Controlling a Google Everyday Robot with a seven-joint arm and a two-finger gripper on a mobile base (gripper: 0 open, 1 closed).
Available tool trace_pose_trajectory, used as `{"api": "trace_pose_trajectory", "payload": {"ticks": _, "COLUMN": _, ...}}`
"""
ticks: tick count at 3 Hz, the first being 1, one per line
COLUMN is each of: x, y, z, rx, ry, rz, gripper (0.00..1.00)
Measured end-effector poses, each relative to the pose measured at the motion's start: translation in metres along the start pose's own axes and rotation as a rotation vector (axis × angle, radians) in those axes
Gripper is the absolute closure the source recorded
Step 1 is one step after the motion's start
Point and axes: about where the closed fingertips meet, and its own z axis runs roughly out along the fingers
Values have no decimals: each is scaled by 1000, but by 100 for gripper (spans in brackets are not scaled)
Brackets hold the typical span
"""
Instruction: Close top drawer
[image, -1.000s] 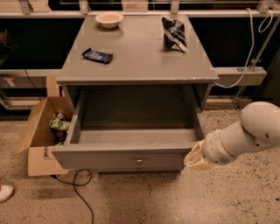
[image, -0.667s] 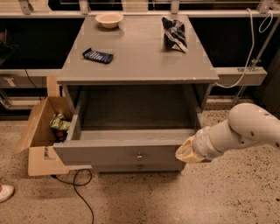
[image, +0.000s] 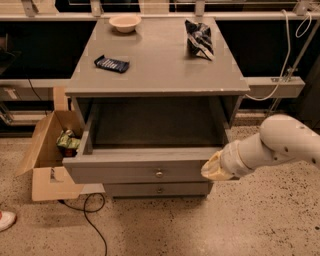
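The top drawer (image: 145, 171) is a wide grey box pulled well out of the grey cabinet (image: 160, 65). Its inside looks bare, and a small silver knob (image: 159, 174) sits at the centre of its front panel. My gripper (image: 212, 169) is at the end of the white arm that comes in from the right, and it rests against the right end of the drawer's front panel. A lower drawer front (image: 159, 189) with a similar knob shows beneath and stays shut.
On the cabinet top lie a beige bowl (image: 124, 22), a dark snack bar (image: 111, 63) and a crumpled chip bag (image: 199, 38). An open cardboard box (image: 47, 150) stands on the floor to the left, with a black cable (image: 90, 210) beside it. A shoe tip (image: 6, 220) is at the far left.
My arm has moved left along the drawer front, and the gripper now touches its right end. The drawer has been pushed partly back in.
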Motion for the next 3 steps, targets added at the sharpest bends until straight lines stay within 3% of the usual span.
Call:
{"api": "trace_pose_trajectory", "payload": {"ticks": 2, "x": -13, "y": -46, "z": 10, "rx": 72, "ry": -24, "rz": -78, "gripper": 100}}
{"api": "trace_pose_trajectory", "payload": {"ticks": 3, "x": -13, "y": -45, "z": 10, "rx": 72, "ry": -24, "rz": -78, "gripper": 100}}
